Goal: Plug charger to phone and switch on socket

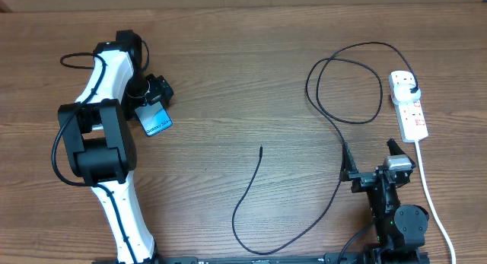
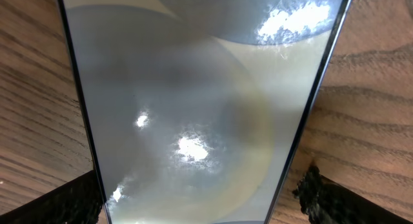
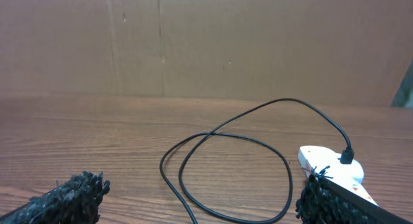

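The phone (image 1: 157, 123), its screen lit light blue, lies at the table's left under my left gripper (image 1: 154, 97). In the left wrist view the phone (image 2: 193, 101) fills the frame between the two fingers of the left gripper (image 2: 193, 201). The left finger is at the phone's edge and a strip of wood shows at the right finger. The charger's cable (image 1: 335, 180) runs from its plug (image 1: 411, 87) in the socket (image 1: 411, 112) through a loop to a free tip (image 1: 261, 148) mid-table. My right gripper (image 1: 370, 161) is open and empty beside the cable. It also shows in the right wrist view (image 3: 200, 208).
The socket's white cord (image 1: 432, 199) runs down the right edge towards the front. In the right wrist view the cable loop (image 3: 226, 166) and the socket (image 3: 329, 164) lie ahead on the wood. A brown cardboard wall (image 3: 206, 43) stands behind the table.
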